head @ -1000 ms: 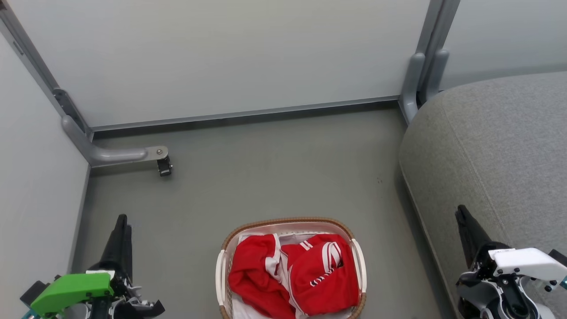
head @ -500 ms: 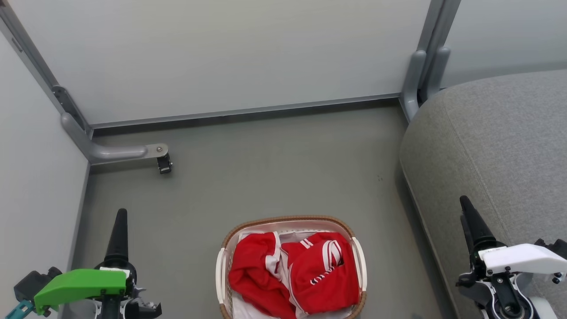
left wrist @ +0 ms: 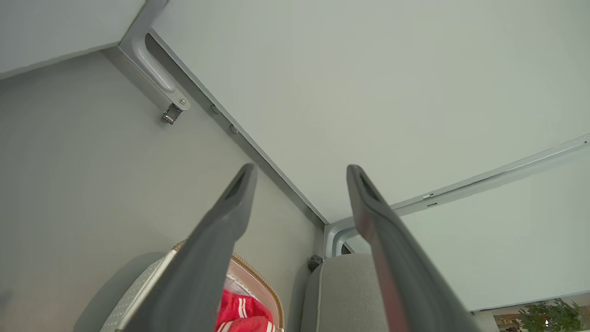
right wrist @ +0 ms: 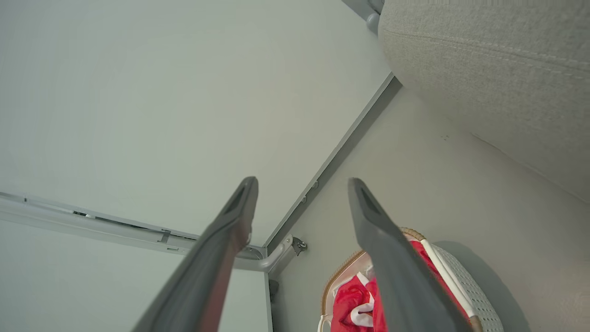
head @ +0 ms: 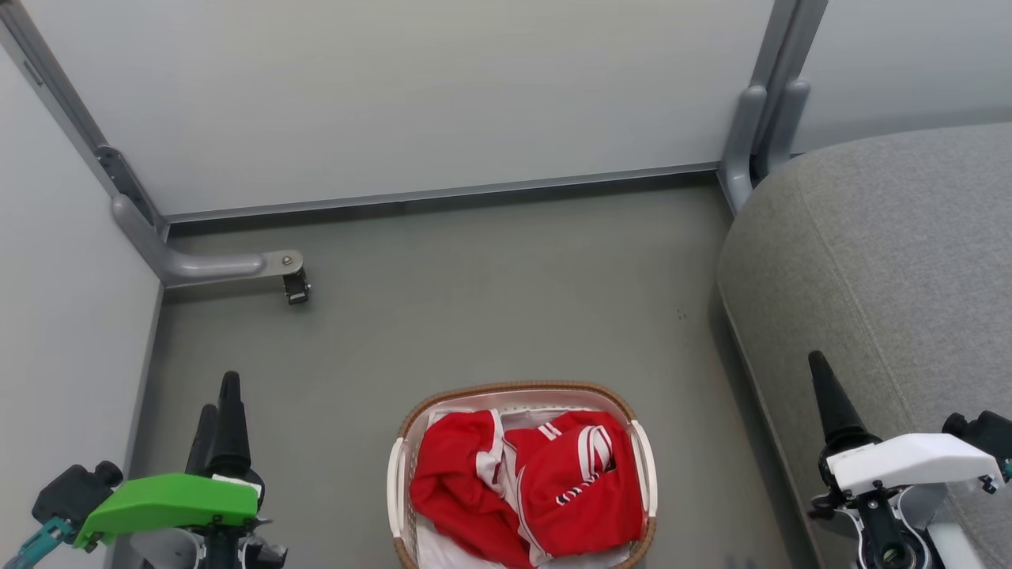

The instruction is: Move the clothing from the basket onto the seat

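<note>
Listing by view.

Head view: my left gripper [head: 218,399] stood at lower left over the grey floor [head: 474,300], its two dark fingers parted with nothing between them. My right gripper [head: 822,387] stood at lower right in front of the seat [head: 893,261], with one finger showing. The basket [head: 514,389] sat on the floor between them, well apart from both and beside the seat. The clothing [head: 545,482], red with white stripes, lay bunched inside it over a white liner [head: 433,552].

Left wrist view: left gripper [left wrist: 299,173] jaws were wide apart and empty, aimed at the pale wall panel [left wrist: 368,69]. Basket, clothing and a seat corner lay below.

Right wrist view: right gripper [right wrist: 302,184] jaws were wide apart, holding nothing. The basket with the clothing lay behind the right-hand finger, the seat at upper right.
</note>
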Controlling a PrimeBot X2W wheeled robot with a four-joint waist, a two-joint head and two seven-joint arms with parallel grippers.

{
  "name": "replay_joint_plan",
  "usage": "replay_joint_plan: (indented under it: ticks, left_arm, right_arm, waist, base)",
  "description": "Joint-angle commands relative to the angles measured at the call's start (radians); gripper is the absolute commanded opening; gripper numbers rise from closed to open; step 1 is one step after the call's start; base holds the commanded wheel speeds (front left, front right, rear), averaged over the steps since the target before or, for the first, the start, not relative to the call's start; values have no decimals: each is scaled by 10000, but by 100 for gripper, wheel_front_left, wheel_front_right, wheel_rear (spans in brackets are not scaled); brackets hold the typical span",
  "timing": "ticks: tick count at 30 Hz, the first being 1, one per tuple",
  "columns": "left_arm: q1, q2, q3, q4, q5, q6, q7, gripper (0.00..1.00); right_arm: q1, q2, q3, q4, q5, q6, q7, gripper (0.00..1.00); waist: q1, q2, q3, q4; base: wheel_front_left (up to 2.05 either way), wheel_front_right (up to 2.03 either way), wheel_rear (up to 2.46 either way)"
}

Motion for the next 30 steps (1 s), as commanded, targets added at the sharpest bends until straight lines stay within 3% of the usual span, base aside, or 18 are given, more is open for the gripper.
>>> replay_joint_plan:
  ticks: [1, 16, 30]
  left_arm:
    - [-156, 65, -7, -111, 456, 10, -116, 100]
    - [-155, 282, -485, -58, 2965, 484, -640, 100]
    - [-100, 540, -1130, 21, 4621, 887, -1060, 100]
  right_arm:
    - [-313, -80, 55, -80, -429, 4, -117, 100]
    - [-386, -83, 254, 69, -2903, 4, -645, 100]
    - [-470, -65, 517, 418, -4696, 4, -1063, 100]
  waist:
    - [0, 0, 15, 7]
    - [0, 0, 128, 37]
    - [0, 0, 224, 90]
  base:
    - [0, 0, 0]
    - [0, 0, 0]
    - [0, 0, 0]
